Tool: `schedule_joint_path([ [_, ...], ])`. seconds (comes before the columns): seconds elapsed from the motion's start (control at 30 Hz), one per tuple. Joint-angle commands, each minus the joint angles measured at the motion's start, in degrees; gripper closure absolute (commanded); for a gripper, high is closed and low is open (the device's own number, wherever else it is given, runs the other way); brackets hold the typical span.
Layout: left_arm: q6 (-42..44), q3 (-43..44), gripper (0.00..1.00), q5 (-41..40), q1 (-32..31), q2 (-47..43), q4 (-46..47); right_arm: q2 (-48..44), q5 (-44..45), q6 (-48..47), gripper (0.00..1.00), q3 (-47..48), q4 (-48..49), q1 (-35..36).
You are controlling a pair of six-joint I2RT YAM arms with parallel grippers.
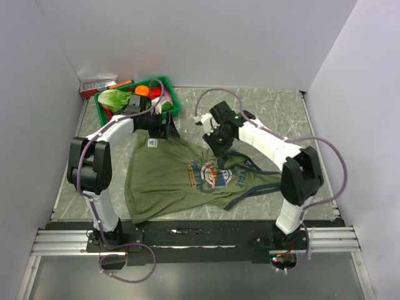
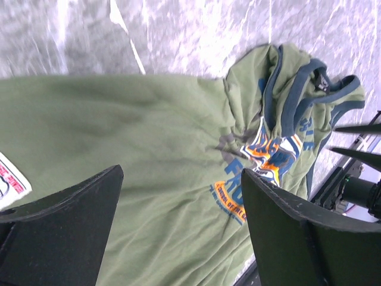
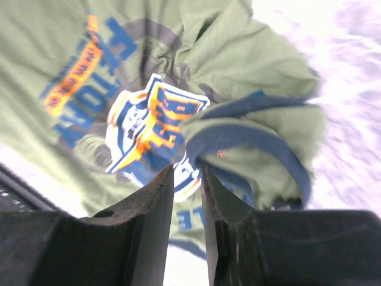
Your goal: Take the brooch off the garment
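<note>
The olive-green tank top [image 1: 169, 181] lies crumpled on the marble table, its orange-and-blue graphic [image 1: 215, 174] facing up. A tiny reddish speck, the brooch [image 3: 221, 153], sits on the folded navy trim [image 3: 250, 140], just beyond my right fingertips. My right gripper [image 3: 187, 170] hovers above the graphic [image 3: 149, 128] with its jaws a narrow gap apart and nothing between them; it shows in the top view [image 1: 218, 141] too. My left gripper [image 2: 181, 179] is wide open and empty over plain green cloth [image 2: 119, 119] near the shirt's far left edge [image 1: 164, 128].
A white label [image 1: 152, 143] sits by the shirt's far left corner, and shows in the left wrist view [image 2: 9, 182]. A green basket [image 1: 175, 107] with lettuce and orange items stands at the back left, a red-and-white box [image 1: 97, 86] behind it. White walls enclose three sides.
</note>
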Motion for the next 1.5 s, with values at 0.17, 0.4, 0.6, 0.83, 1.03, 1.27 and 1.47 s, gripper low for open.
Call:
schedule_joint_path([
  [0.17, 2.38, 4.54, 0.13, 0.63, 0.21, -0.06, -2.40, 3.36, 8.19, 0.45, 0.73, -3.03, 2.21, 0.58],
  [0.4, 2.65, 3.40, 0.13, 0.89, 1.35, -1.20, -2.58, 5.48, 10.92, 0.71, 0.75, -1.71, 0.80, 0.58],
  [0.6, 2.30, 2.25, 0.13, 1.24, 1.62, -1.21, -1.97, 5.48, 9.61, 3.34, 0.76, -3.38, 0.63, 0.67],
  [0.83, 2.29, 2.51, 0.13, 1.33, 1.71, -0.33, -2.14, 6.53, 10.47, 7.82, 0.75, -3.56, 0.36, 0.67],
  [1.03, 2.21, 3.65, 0.13, 1.33, 1.71, 0.55, -2.84, 7.50, 10.48, 12.48, 0.75, -3.12, 0.63, 0.67],
  [1.27, 2.03, 3.66, 0.12, 1.33, 1.79, 1.34, -2.93, 8.38, 13.28, 12.93, 0.73, -2.85, 0.54, 0.49],
  [1.47, 1.86, 4.27, 0.12, 1.68, 1.80, 2.13, -2.84, 8.55, 14.79, 13.63, 0.69, -3.29, 0.98, 0.58],
])
